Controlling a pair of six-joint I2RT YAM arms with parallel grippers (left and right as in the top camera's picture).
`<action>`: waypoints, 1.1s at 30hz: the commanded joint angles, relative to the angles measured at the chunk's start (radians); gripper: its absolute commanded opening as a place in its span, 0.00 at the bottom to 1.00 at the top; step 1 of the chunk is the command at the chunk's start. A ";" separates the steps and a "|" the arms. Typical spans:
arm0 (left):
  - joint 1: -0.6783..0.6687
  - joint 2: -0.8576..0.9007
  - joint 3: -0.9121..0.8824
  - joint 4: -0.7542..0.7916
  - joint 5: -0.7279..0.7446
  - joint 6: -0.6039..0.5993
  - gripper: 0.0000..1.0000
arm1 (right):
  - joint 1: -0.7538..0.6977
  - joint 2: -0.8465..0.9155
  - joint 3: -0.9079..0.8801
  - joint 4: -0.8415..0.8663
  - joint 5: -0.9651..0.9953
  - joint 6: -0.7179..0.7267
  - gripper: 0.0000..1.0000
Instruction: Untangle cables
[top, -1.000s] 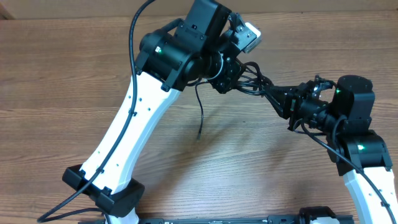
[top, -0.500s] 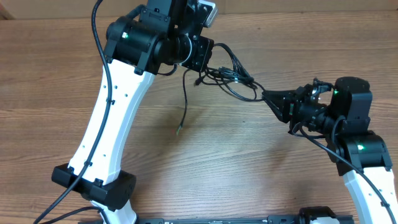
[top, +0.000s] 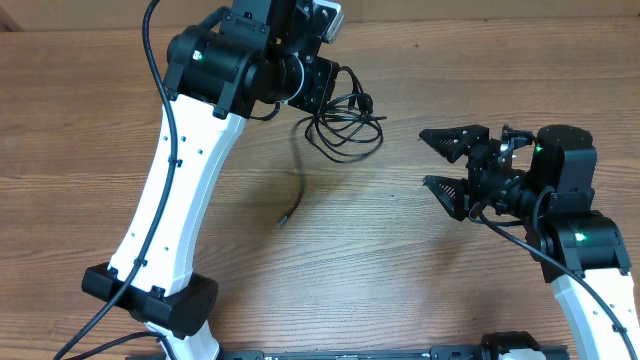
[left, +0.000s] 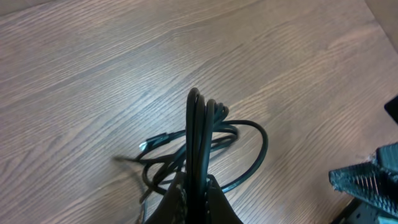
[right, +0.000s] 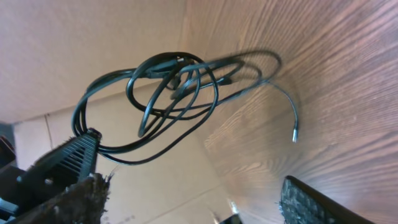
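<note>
The left gripper (left: 199, 186) is closed tight on the cables (top: 345, 118). In the left wrist view the black cords run up between its two fingers, side by side, and bend over at the top. More loops hang out past the fingers, above the brown wood worktop (top: 420, 280). The cables are all in one bunch, with loops going over and under each other. I cannot count them one by one. The bunch is near the far side of the worktop, just beside the black end of the left arm (top: 190, 200).

One loose end (top: 296, 180) hangs down from the bunch by itself. It has a small plug at its tip. I cannot tell if the tip touches the wood.

The right gripper (top: 424, 158) is wide open. Its two dark fingers point toward the bunch, like an open mouth. It is near the cables but not touching them, and bare wood shows in the gap. In the right wrist view the bunch sits out in front of the open fingers. One thin cord with a plug end sticks out to the right side.
</note>
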 joint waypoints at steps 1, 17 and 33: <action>-0.003 -0.040 0.026 -0.001 0.093 0.114 0.04 | 0.003 -0.003 0.002 0.004 0.006 -0.018 0.93; -0.023 -0.040 0.025 -0.093 0.296 0.424 0.04 | 0.003 -0.003 0.002 0.114 -0.002 -0.621 1.00; -0.129 -0.040 0.025 -0.076 0.546 0.659 0.04 | 0.003 -0.003 0.002 0.141 0.010 -0.747 1.00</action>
